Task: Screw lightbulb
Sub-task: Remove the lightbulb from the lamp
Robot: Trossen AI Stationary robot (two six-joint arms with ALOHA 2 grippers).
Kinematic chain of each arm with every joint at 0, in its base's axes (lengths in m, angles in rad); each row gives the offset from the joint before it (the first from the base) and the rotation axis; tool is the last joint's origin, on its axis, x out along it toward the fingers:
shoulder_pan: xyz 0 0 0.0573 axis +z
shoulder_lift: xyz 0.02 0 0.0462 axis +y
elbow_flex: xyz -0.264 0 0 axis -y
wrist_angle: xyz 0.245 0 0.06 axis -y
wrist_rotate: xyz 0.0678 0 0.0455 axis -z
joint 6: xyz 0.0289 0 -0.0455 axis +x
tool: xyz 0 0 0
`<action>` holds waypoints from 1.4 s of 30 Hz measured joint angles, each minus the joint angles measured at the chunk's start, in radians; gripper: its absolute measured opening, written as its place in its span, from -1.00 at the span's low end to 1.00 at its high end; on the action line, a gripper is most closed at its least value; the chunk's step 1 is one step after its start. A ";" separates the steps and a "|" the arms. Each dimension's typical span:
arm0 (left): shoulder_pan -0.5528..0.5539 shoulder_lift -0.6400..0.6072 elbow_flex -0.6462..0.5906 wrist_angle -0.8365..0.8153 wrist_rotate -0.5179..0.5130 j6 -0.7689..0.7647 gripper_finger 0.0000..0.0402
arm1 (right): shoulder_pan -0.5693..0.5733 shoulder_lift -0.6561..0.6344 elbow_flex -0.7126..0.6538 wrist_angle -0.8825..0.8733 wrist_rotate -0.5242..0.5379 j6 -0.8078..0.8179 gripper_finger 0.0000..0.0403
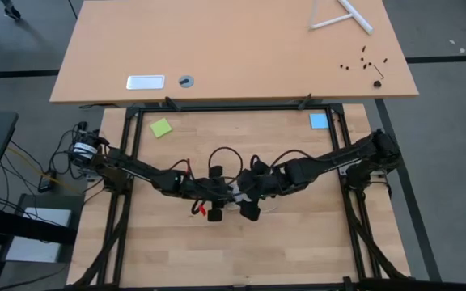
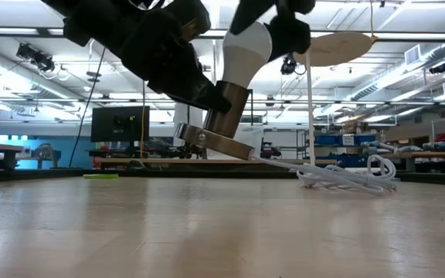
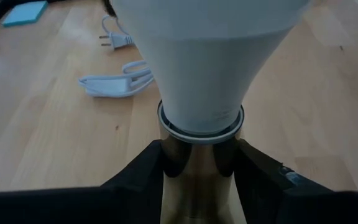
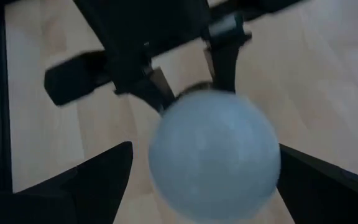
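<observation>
Lightbulb [image 2: 246, 54] sits tilted in the metal socket [image 2: 226, 116], raised off the table. Left gripper [image 3: 197, 165] clamps socket barrel just below bulb. Right gripper [image 4: 213, 168] fingers spread either side of bulb dome, not touching. Bulb looks seated; prob. more turns or check left.

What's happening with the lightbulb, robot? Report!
Left tool clamped on the metal socket, held tilted off the table. Right tool open around the lightbulb, seated in socket. White cord trailing, nothing blocking.
</observation>
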 joint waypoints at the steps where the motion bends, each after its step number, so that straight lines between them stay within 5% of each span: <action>1: 0.000 0.000 0.000 -0.002 0.005 -0.004 -0.25 | -0.001 0.006 0.011 0.001 0.000 -0.014 0.87; 19: 0.001 -0.001 0.034 -0.056 0.001 -0.019 -0.25 | -0.016 0.157 0.251 -0.252 -0.028 -0.111 0.78; 29: 0.000 0.000 0.033 -0.054 0.000 -0.017 -0.25 | -0.023 0.161 0.257 -0.279 -0.028 -0.123 0.38; 42: 0.000 -0.001 0.033 -0.044 -0.003 0.001 -0.25 | -0.025 0.161 0.287 -0.317 -0.036 -0.313 0.40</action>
